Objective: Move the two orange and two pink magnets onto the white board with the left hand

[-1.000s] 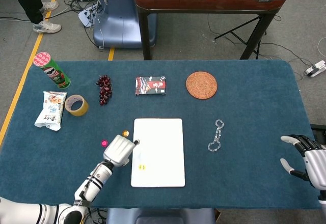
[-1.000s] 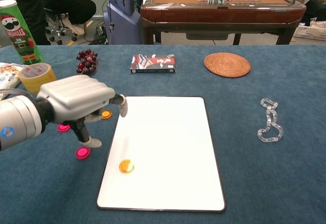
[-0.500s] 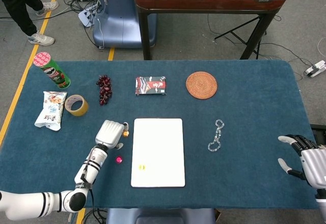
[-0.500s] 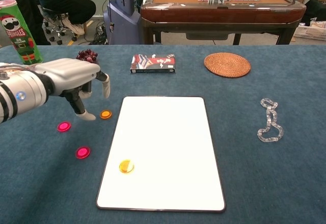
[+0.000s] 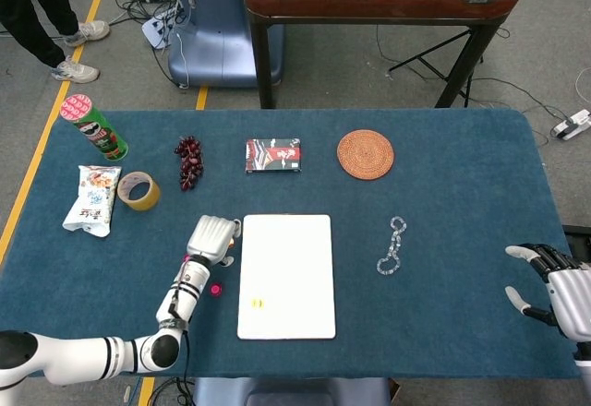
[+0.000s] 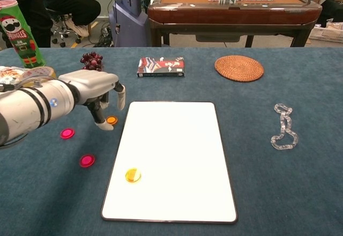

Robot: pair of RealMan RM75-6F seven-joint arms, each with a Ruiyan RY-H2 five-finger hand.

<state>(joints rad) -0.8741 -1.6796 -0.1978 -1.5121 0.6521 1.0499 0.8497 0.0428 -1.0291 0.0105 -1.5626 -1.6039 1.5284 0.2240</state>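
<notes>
The white board [image 6: 177, 155] [image 5: 291, 258] lies mid-table with one orange magnet [image 6: 132, 175] [image 5: 257, 303] on its near left part. A second orange magnet [image 6: 111, 120] sits on the cloth just off the board's left edge. Two pink magnets [image 6: 67, 133] [image 6: 87, 160] lie further left on the cloth; the head view shows both, one mostly hidden by my left wrist. My left hand [image 6: 94, 88] [image 5: 214, 238] hovers over the off-board orange magnet, fingers pointing down and holding nothing, thumb tip beside the magnet. My right hand [image 5: 554, 286] is open at the table's right edge.
At the back left stand a Pringles can [image 6: 15, 32], a tape roll [image 6: 33, 74], a snack packet [image 5: 92, 199] and grapes [image 6: 91, 61]. A card box [image 6: 161, 66] and a woven coaster [image 6: 239, 68] lie behind the board. A clear chain [image 6: 283, 127] lies to the right.
My left hand left the board's left edge, swung back and left, and now sits lower over the off-board orange magnet. The magnets and the right hand have not moved.
</notes>
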